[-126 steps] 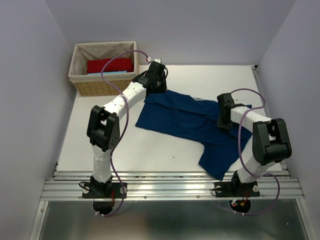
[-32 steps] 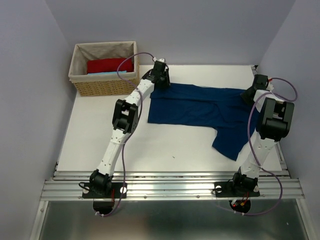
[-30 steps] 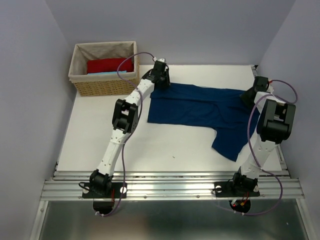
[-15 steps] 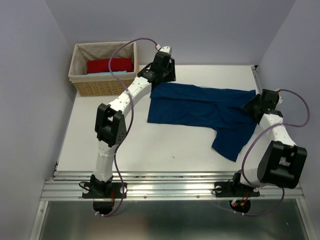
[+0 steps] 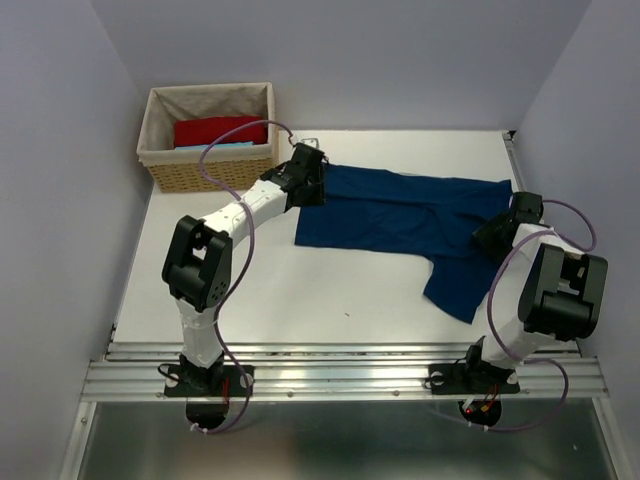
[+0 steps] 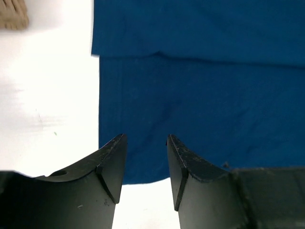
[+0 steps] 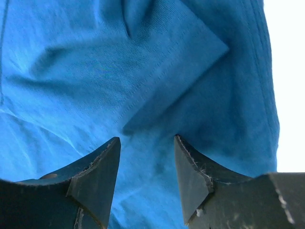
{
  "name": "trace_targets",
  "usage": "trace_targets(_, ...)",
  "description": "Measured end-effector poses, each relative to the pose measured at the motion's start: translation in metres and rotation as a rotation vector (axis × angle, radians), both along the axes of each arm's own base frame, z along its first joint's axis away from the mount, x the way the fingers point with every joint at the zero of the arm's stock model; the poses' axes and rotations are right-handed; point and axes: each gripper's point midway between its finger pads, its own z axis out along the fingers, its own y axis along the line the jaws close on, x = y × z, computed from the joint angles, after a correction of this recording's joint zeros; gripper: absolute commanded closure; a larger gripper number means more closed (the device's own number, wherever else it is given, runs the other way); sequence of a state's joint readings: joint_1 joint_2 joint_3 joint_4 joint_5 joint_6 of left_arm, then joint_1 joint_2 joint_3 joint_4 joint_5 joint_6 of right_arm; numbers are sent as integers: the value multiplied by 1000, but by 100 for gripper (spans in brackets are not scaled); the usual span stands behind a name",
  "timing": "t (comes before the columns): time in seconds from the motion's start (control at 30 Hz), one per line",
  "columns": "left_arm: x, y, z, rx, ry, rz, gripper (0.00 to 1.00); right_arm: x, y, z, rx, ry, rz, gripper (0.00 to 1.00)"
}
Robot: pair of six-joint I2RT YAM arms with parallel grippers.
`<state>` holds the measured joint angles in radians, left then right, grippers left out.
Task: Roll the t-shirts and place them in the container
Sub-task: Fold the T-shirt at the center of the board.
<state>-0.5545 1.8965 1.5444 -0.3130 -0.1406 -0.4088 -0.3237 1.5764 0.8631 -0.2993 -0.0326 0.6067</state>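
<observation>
A dark navy t-shirt (image 5: 400, 215) lies spread flat across the back half of the white table, with one part (image 5: 462, 288) reaching toward the front right. My left gripper (image 5: 308, 187) is open and empty well above the shirt's left edge; the left wrist view shows the fingers (image 6: 110, 160) over that edge (image 6: 190, 95), nothing between them. My right gripper (image 5: 490, 232) is open and empty low over the shirt's right end; the right wrist view shows a folded flap (image 7: 176, 71) ahead of its gripper (image 7: 147, 139). A red t-shirt (image 5: 220, 130) lies in the basket.
A wicker basket (image 5: 205, 172) with a cloth liner stands at the back left, its corner showing in the left wrist view (image 6: 12, 14). A light blue item (image 5: 215, 146) lies under the red shirt. Grey walls close in left, right and behind. A metal rail (image 5: 340, 375) runs along the front.
The right gripper has let go of the shirt's far right corner and drawn back down to its right end; the left, already open, has stayed near the back left corner. The shirt has stayed stretched out.
</observation>
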Motion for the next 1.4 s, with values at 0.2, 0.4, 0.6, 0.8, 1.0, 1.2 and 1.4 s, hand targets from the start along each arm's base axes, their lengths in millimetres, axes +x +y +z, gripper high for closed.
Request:
trace_targets(0.2,-10,7,-13,25,37,4,50,8,-7,-3,9,-8,-22,48)
trace_targets(0.4,-9,7,-4,15,16,5,50,10,-3,3,31,-33,-13,48)
trace_targets(0.6,-9,7,-3,15,16,5,50,18,-1,15,41,-70,-9,48)
trace_targets(0.8,-9,7,-3,15,14,6,50,21,-1,15,52,-72,-16,48)
trace_targets(1.0,-7,7,0,13,7,8,50,19,0,3,69,-40,-25,48)
trace_targets(1.2,-6,7,1,15,3,12,50,22,0,4,72,-53,-37,67)
trace_targets(1.4,-6,7,1,16,3,13,50,26,-4,5,61,-68,-54,76)
